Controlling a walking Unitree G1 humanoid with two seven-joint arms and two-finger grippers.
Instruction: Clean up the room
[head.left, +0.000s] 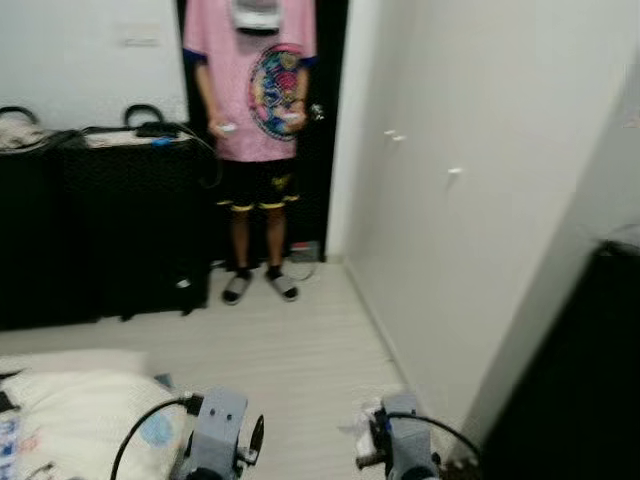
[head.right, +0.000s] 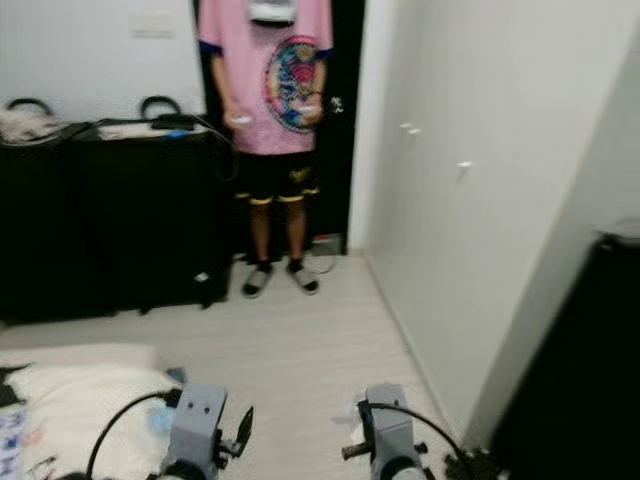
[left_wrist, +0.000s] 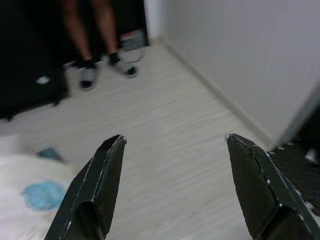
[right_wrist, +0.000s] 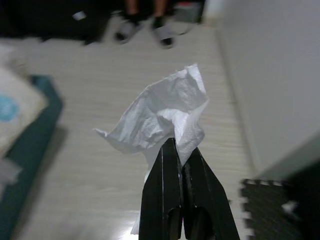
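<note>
A crumpled white tissue is pinched between the closed fingers of the right gripper, the paper standing up above the fingertips. In the right eye view the right arm is seen at about 5 o'clock, low in the frame, with a scrap of white at its front. The left gripper is carried at about 7 o'clock with its jaws spread wide and nothing held between them; pale wood floor is seen through the gap.

A person in a pink shirt is standing at 12 o'clock in a dark doorway, with black luggage at 10 o'clock and a white wall running along 2 o'clock. White bedding lies at 8 o'clock.

The step in hand is judged to be the carrying of picked-up litter toward disposal. No bin can be made out, so a turn or walk to find one is called for next, with the grip kept closed, since the light paper could slip easily. The person's feet ahead should be given room.
</note>
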